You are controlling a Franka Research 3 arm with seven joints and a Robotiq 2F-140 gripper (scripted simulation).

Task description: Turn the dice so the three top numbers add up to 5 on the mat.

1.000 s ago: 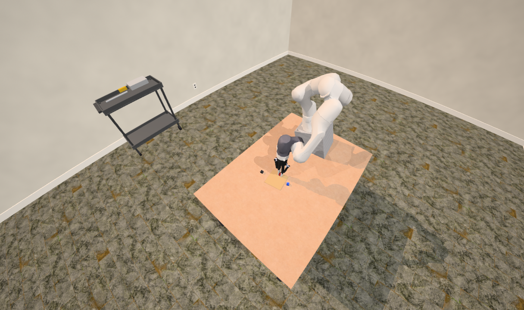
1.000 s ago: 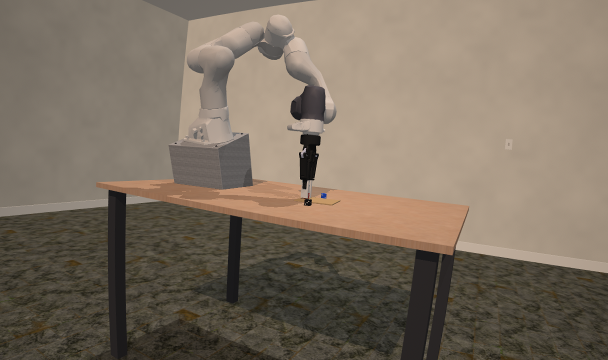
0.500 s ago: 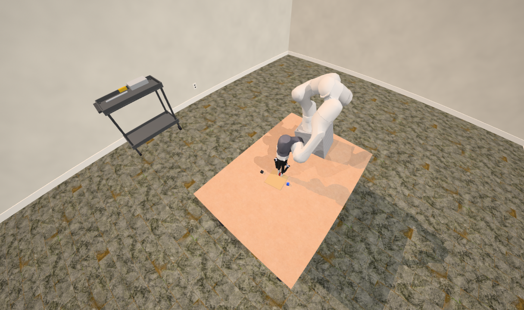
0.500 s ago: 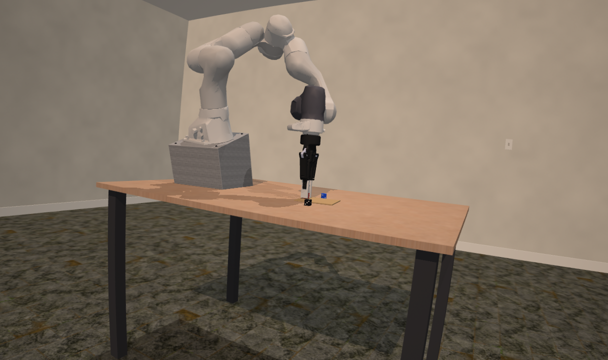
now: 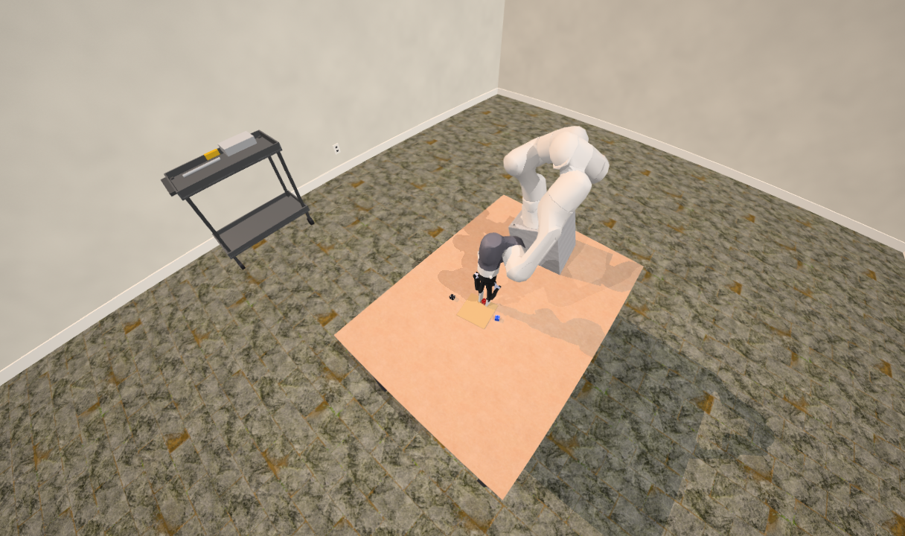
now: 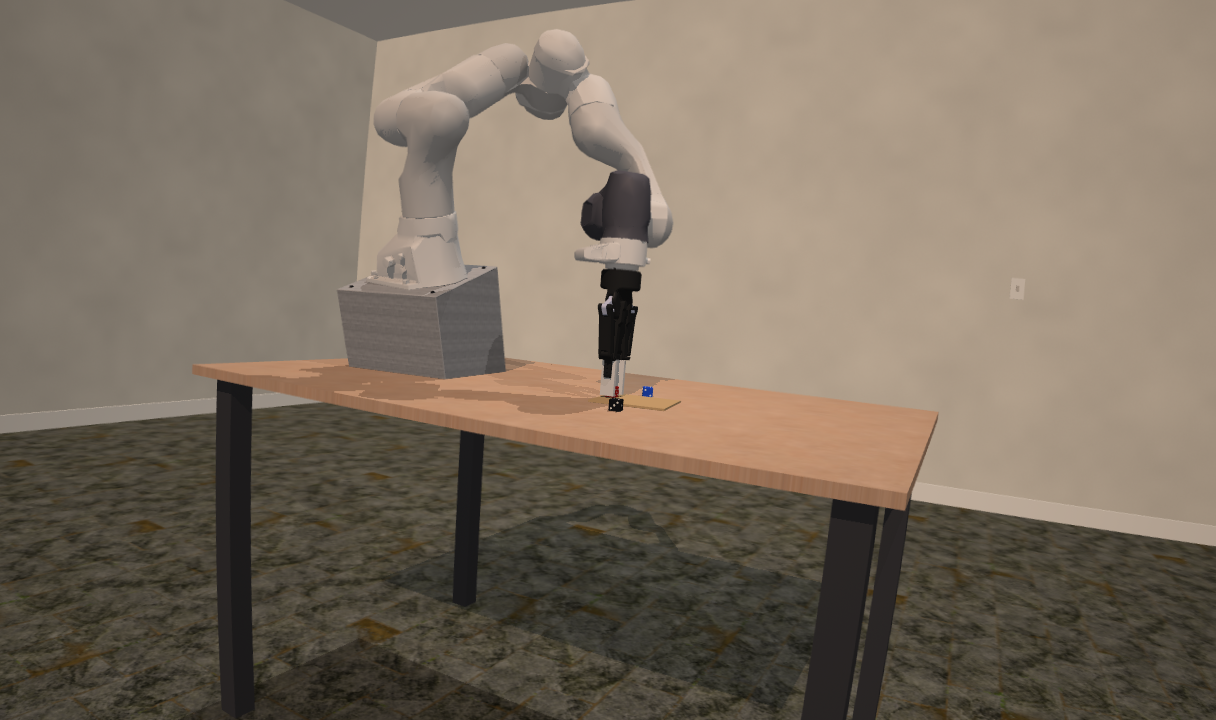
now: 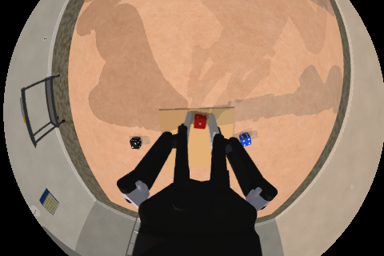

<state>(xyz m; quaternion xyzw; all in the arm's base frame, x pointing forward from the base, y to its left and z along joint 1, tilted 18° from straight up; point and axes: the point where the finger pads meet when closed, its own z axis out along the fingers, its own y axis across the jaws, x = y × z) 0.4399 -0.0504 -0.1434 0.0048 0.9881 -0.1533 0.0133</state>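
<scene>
Gripper [image 7: 201, 125] pointed straight down, fingers only slightly parted. 1 red die [image 7: 200, 122] is seen between the fingertips with a sliver of gap each side, so it is taken as not gripped and nothing is held.

Dice counted: 3.
- Red: on the mat [image 7: 171, 120], close to its far edge (pedestal side). Top number can't be read.
- Blue die [image 7: 245, 139]: off the mat, on the table just beside the mat's right edge.
- Black die [image 7: 136, 142]: off the mat, on the table, well apart to the left.

So 1 of 3 is on the mat and 2 are off.

Mat: 1, tan, lying flat on the table [image 6: 755, 438], roughly mid-table, just in front of the arm.

Table: 1, wood top, black legs; 4 legs are visible in the exterior view.

Arm: 1, white, mounted on 1 grey pedestal [image 6: 370, 349] at the far end of the table, elbow arched high, wrist vertical over the mat's far edge.

Room: 1 dark two-shelf cart [image 5: 242, 159] by the left wall, with 3 items on its top shelf (grey box, yellow piece, pale bar). 1 wall outlet [image 6: 1017, 287] on the right wall in the exterior view.
</scene>
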